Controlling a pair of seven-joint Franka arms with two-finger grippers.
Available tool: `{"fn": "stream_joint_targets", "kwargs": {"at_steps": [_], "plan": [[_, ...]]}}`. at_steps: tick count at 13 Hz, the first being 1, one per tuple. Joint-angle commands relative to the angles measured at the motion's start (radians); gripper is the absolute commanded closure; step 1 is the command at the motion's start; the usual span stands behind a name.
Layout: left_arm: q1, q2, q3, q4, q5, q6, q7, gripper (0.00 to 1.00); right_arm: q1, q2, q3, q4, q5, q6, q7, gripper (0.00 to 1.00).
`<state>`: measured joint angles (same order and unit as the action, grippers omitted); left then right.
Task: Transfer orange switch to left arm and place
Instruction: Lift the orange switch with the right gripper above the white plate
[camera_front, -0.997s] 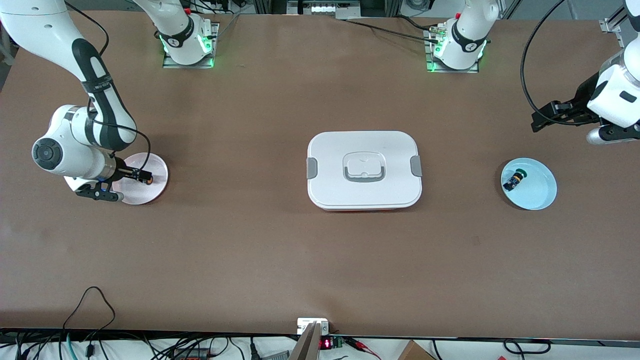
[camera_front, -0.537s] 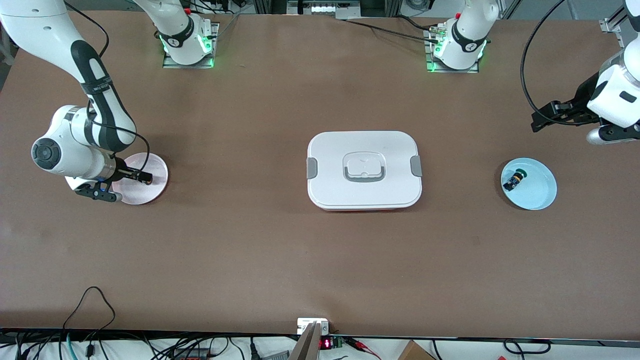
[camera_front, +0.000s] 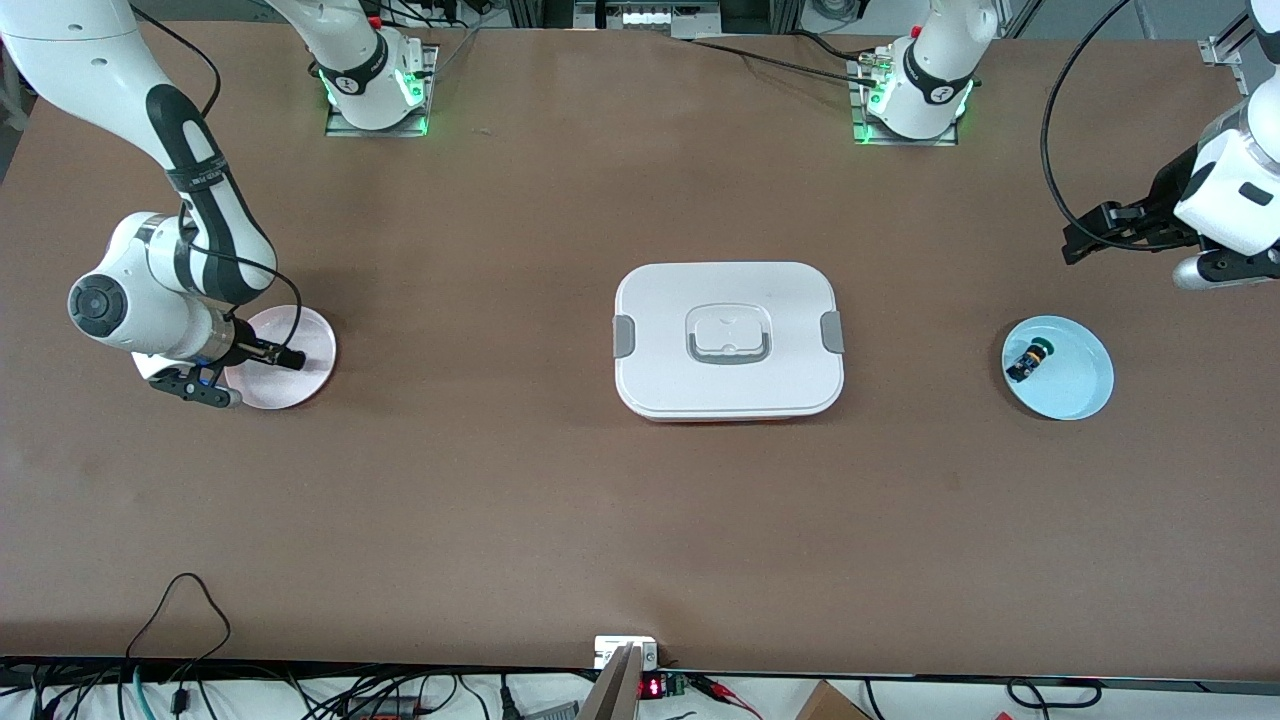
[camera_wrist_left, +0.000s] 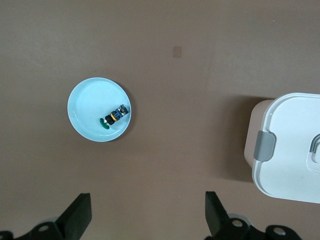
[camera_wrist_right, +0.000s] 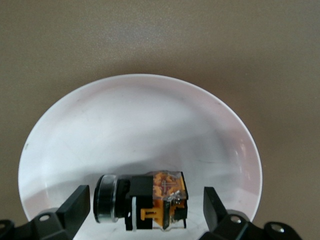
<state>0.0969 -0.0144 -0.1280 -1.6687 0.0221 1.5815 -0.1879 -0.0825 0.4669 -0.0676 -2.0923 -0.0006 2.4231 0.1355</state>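
Observation:
The orange switch lies on its side on a pale pink plate at the right arm's end of the table. My right gripper is low over that plate and hides the switch in the front view. In the right wrist view the right gripper is open, with one finger on each side of the switch and a gap at both. The white box stands at mid-table. My left gripper waits open and empty above the table at the left arm's end.
A light blue plate with a green-capped switch lies near the left gripper; the left wrist view shows the plate, the green switch and the box corner. Cables run along the table's near edge.
My right gripper has shifted slightly over the pink plate and now covers the switch, whose orange showed at the fingertips before. The left arm has not moved.

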Motion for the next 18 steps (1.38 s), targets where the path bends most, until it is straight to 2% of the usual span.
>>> {"fn": "stream_joint_targets", "kwargs": {"at_steps": [1, 4, 5, 6, 7, 9, 10, 15, 18], "plan": [[0.007, 0.013, -0.002, 0.027, -0.021, -0.021, 0.007, 0.00, 0.001, -0.002, 0.003, -0.050, 0.016, 0.074, 0.015, 0.00], [0.007, 0.013, -0.002, 0.027, -0.021, -0.021, 0.007, 0.00, 0.001, -0.007, 0.003, -0.069, 0.016, 0.096, 0.013, 0.00], [0.007, 0.016, -0.002, 0.027, -0.021, -0.021, 0.007, 0.00, 0.001, -0.008, 0.003, -0.069, 0.014, 0.091, 0.010, 0.11], [0.007, 0.016, -0.002, 0.027, -0.021, -0.021, 0.007, 0.00, 0.003, -0.011, 0.003, -0.069, 0.014, 0.085, -0.003, 0.47], [0.007, 0.016, -0.002, 0.027, -0.021, -0.021, 0.007, 0.00, 0.004, -0.016, 0.003, -0.064, 0.014, 0.077, -0.002, 0.75], [0.007, 0.016, -0.002, 0.027, -0.021, -0.021, 0.007, 0.00, 0.016, -0.043, 0.005, -0.054, 0.014, 0.032, -0.002, 0.92], [0.007, 0.016, -0.002, 0.027, -0.021, -0.021, 0.007, 0.00, 0.030, -0.050, 0.005, -0.035, 0.016, -0.002, 0.003, 0.97], [0.007, 0.016, -0.002, 0.027, -0.021, -0.021, 0.007, 0.00, 0.043, -0.094, 0.009, 0.028, 0.019, -0.173, -0.077, 0.98], [0.007, 0.017, -0.001, 0.032, -0.021, -0.027, 0.015, 0.00, 0.098, -0.131, 0.011, 0.156, 0.025, -0.327, -0.093, 1.00]]}}
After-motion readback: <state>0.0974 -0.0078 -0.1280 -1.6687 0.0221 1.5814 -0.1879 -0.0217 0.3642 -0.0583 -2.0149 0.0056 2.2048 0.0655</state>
